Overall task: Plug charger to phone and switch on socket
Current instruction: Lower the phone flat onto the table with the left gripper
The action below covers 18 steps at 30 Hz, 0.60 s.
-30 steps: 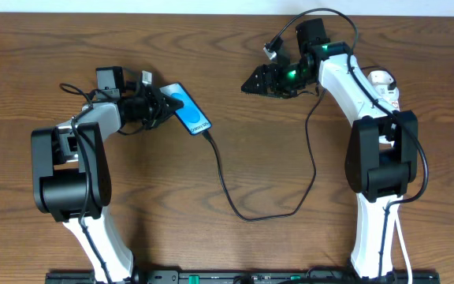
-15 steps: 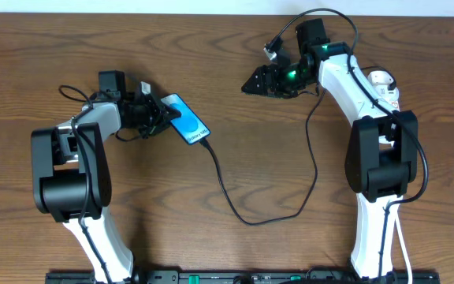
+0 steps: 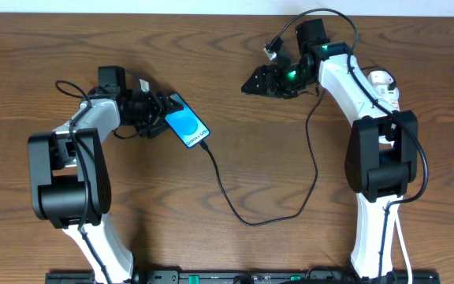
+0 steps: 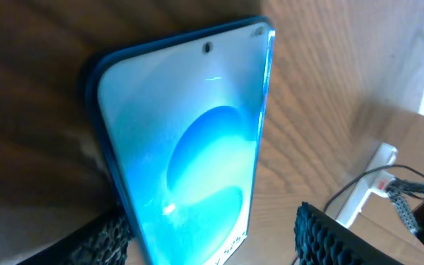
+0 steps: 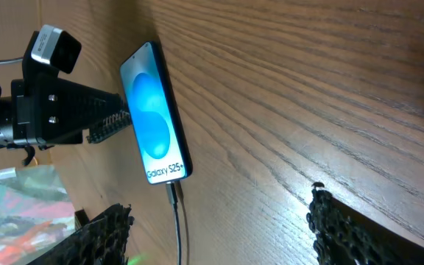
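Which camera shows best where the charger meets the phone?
Right wrist: the charger tip reaches the bottom edge of the phone, plainly. Overhead shows that joint small; left wrist cuts off the phone's bottom.

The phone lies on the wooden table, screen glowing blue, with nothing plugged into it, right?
Not quite: the right wrist view shows a black cable plugged into the bottom edge of the phone. The rest holds: it lies on the table, screen glowing blue.

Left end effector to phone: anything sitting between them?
Nothing visible. The phone lies right at the left end effector, whose fingers stand apart, with no other object between them. The charger is plugged into the phone's far end and trails away from the end effector.
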{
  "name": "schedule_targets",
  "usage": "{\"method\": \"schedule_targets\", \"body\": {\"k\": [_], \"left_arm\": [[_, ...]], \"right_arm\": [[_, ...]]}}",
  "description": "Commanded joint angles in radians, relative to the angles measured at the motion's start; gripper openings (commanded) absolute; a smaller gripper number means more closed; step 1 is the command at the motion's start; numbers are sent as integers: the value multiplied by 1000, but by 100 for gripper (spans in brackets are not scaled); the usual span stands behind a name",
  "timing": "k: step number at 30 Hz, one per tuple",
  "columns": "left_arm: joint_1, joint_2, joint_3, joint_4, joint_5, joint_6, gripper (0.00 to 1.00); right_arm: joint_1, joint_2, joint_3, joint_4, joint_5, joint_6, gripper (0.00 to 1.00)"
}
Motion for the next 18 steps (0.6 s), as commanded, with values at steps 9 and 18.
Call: {"method": "schedule_targets", "body": {"k": [9, 18], "left_arm": [[4, -69, -24, -176, -354, 40, 75], [5, -401, -24, -222, -380, 195, 81]], "right_arm": [[2, -9, 4, -4, -3, -19, 76], [2, -9, 4, -25, -3, -57, 76]]}}
